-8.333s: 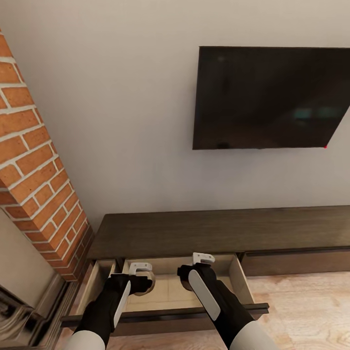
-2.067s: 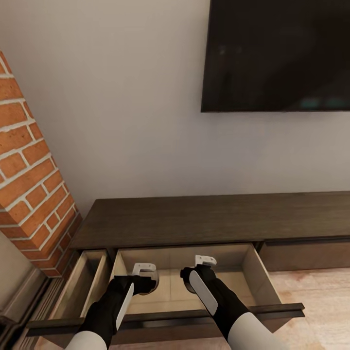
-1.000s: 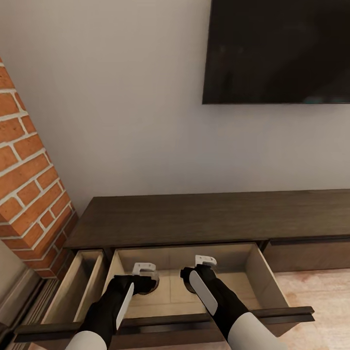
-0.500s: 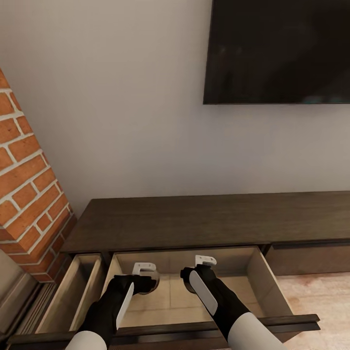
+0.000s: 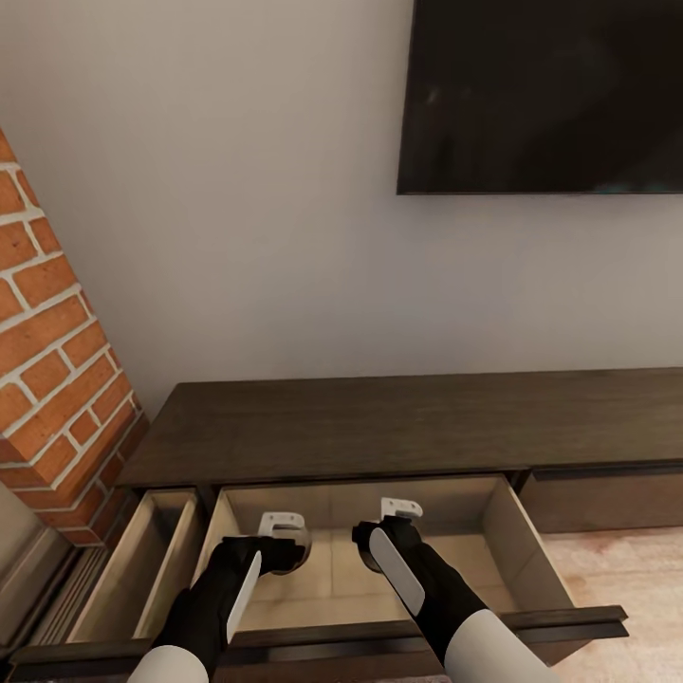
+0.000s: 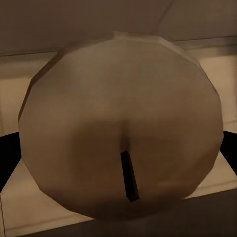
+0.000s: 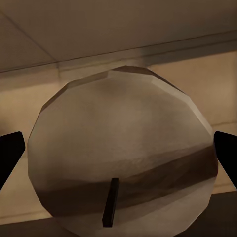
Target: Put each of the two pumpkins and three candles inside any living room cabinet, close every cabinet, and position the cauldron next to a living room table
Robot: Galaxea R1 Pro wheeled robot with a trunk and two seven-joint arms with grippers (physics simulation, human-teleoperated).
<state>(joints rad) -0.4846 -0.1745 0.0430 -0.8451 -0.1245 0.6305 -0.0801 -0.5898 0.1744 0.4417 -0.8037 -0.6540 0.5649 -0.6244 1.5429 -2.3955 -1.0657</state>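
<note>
**Two candles held over the open drawer**

We count two candles, one per gripper, and two drawers pulled out of the cabinet (image 5: 398, 422). Our left gripper (image 5: 282, 527) and right gripper (image 5: 398, 513) both reach down into the wide drawer (image 5: 498, 541), above its pale floor. The narrow drawer (image 5: 142, 569) beside it, next to the brick column (image 5: 57, 351), shows nothing inside.

In the left wrist view the left candle (image 6: 121, 128) sits between the two dark fingers (image 6: 7, 158), which are spread to the candle's width and press its sides; its black wick faces the camera. In the right wrist view the right candle (image 7: 123, 158) sits likewise between the right fingers (image 7: 10, 153), gripped at its sides. A dark television (image 5: 541, 95) hangs on the wall above.
</note>
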